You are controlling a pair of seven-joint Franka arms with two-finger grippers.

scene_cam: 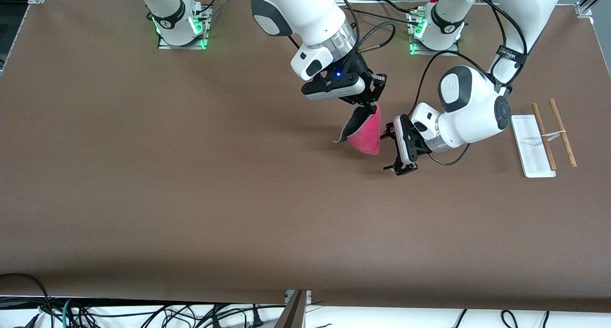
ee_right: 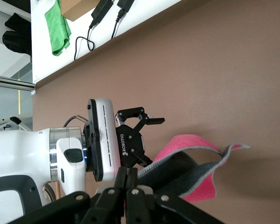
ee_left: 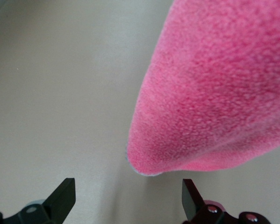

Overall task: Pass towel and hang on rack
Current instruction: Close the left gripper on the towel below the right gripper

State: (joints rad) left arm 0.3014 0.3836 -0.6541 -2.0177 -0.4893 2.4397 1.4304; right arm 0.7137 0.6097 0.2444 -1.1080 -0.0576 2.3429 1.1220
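Note:
My right gripper (scene_cam: 370, 107) is shut on the top corner of the pink-red towel (scene_cam: 366, 134), which hangs folded above the middle of the table with its dark grey underside showing. In the right wrist view my shut fingers (ee_right: 132, 173) pinch the towel (ee_right: 189, 148) by its grey edging. My left gripper (scene_cam: 384, 152) is open and empty right beside the towel's lower end, level with it. In the left wrist view the towel (ee_left: 214, 93) hangs just ahead of the spread fingers (ee_left: 62, 198), not between them. The rack (scene_cam: 532, 146) stands toward the left arm's end of the table.
The rack has two brown rods (scene_cam: 562, 132) joined by a white piece over its white base. The brown table (scene_cam: 191, 185) bears nothing else. Cables hang below the table edge nearest the front camera.

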